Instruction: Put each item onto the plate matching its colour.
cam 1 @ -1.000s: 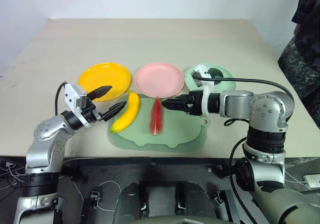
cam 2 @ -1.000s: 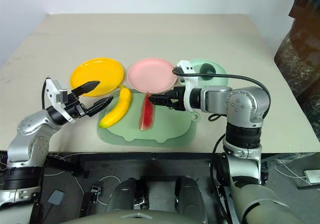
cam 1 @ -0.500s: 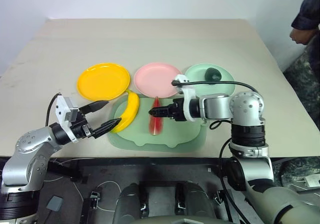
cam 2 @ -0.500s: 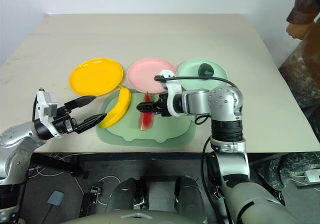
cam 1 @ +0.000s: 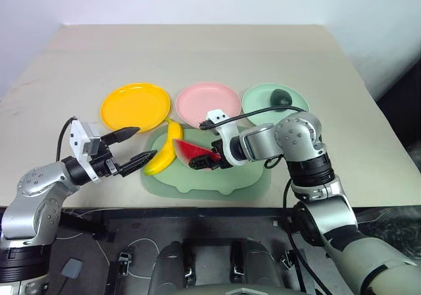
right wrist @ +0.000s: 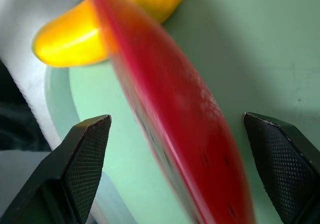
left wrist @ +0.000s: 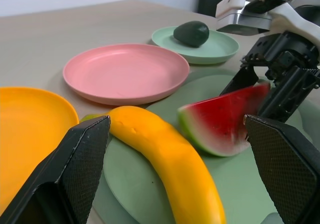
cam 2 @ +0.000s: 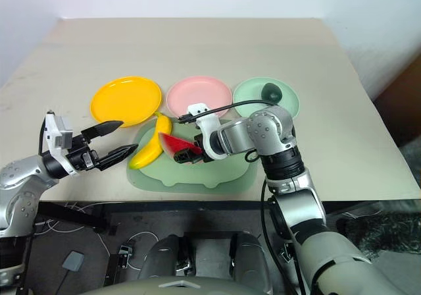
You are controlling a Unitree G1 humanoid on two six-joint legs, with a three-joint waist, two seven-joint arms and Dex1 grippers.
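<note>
Avocado (cam 1: pixel 281 98) on green plate (cam 1: pixel 258 104); others bare.

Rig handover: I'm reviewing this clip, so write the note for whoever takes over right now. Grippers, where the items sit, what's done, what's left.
Left gripper: open, holding nothing, beside the banana at the mat's left edge.
Right gripper: open, down at the watermelon, its fingers astride the wedge, no grip yet.
Banana and watermelon both lie on the mat.
Avocado lies on the green plate.
Yellow plate and pink plate hold nothing.
Done: avocado.
Left: watermelon to the pink plate, banana to the yellow plate.
</note>
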